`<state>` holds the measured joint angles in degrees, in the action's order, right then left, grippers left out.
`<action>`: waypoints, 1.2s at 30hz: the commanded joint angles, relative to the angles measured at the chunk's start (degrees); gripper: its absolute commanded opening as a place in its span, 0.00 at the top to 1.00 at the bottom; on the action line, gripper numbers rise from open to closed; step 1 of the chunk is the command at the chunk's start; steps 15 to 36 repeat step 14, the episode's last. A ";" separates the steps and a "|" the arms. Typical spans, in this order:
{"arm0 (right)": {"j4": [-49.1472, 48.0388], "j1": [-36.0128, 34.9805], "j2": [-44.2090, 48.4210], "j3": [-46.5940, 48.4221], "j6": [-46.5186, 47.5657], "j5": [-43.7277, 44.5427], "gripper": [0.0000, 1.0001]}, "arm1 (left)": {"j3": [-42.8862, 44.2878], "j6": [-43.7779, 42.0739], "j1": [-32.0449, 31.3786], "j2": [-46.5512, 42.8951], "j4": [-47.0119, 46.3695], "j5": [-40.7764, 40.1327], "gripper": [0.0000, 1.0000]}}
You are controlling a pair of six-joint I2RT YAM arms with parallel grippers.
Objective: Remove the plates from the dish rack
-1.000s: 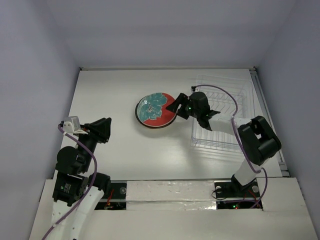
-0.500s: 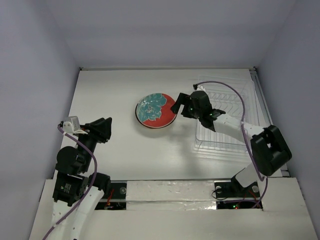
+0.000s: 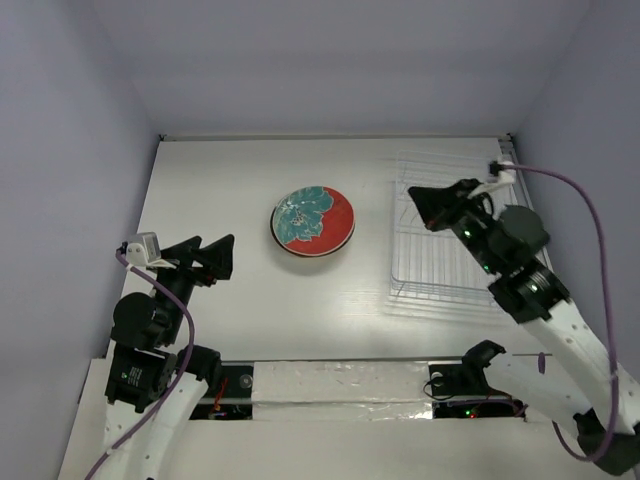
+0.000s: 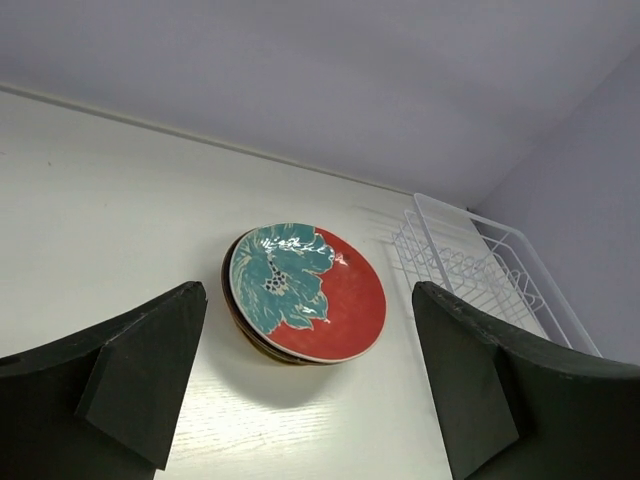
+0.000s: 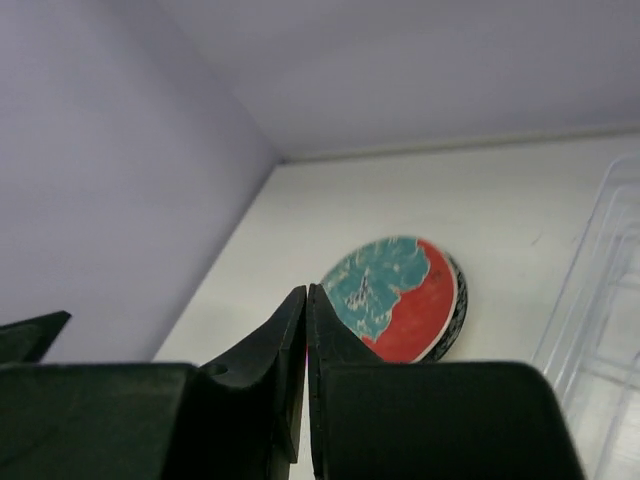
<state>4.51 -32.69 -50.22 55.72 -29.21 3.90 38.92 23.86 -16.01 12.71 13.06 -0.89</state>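
Note:
The plates lie in a low stack [image 3: 313, 222] on the table left of the dish rack, with the red one with the teal flower [image 4: 305, 292] on top and darker rims showing under it [image 5: 452, 312]. The clear wire dish rack [image 3: 450, 240] stands at the right, and I see no plate in its slots. My right gripper [image 3: 414, 193] hovers over the rack's far-left part, shut on nothing, its tips [image 5: 305, 292] pointing toward the stack. My left gripper [image 3: 226, 258] is open and empty, well to the left of the stack and facing it.
White walls close the table at the back and sides. The rack's white wire side [image 4: 470, 262] sits close to the right wall. A purple cable [image 3: 590, 215] loops from the right arm over the table's right edge.
My right gripper has pulled back from the plate stack to above the rack and shut its jaws. My left gripper's fingers have spread wider; the stack has not moved.

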 commanded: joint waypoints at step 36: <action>9.99 -0.27 34.48 -8.61 -0.32 32.58 0.00 | 6.18 -0.30 0.28 5.75 -7.26 2.73 0.15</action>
